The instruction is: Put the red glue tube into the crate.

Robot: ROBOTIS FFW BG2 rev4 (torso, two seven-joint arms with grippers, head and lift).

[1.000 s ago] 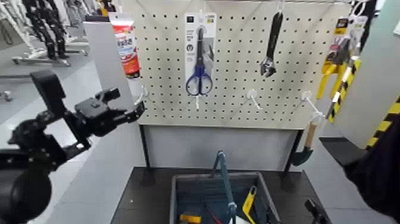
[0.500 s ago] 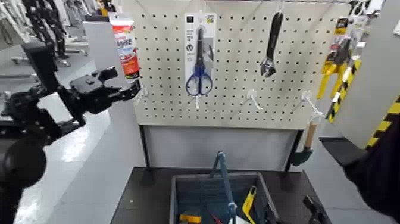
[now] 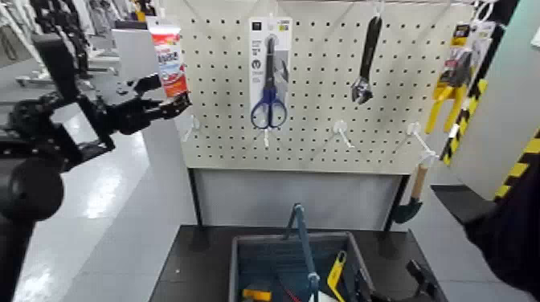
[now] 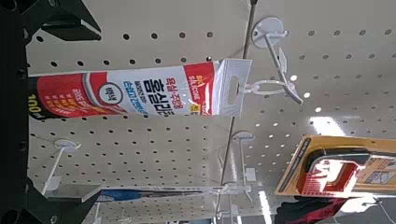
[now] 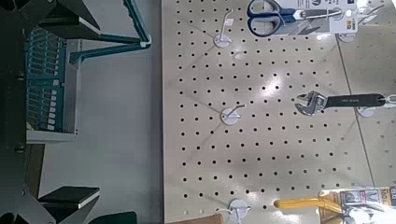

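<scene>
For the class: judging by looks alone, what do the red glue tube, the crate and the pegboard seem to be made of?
Red glue tube: likely soft glossy plastic or laminate, with a printed skin and flat hang tab.
Crate: moulded plastic, matte grey-blue with ribbed walls.
Pegboard: rigid matte off-white sheet, evenly punched; metal or hardboard, unclear.

A cream perforated pegboard panel [image 3: 321,88] stands upright, carrying on white hooks the red and white glue tube [image 3: 169,60], blue-handled scissors in packaging [image 3: 268,76], and a black adjustable wrench [image 3: 366,60]. Below it, a dark low table [image 3: 197,265] bears the grey-blue ribbed plastic crate [image 3: 265,269].
</scene>
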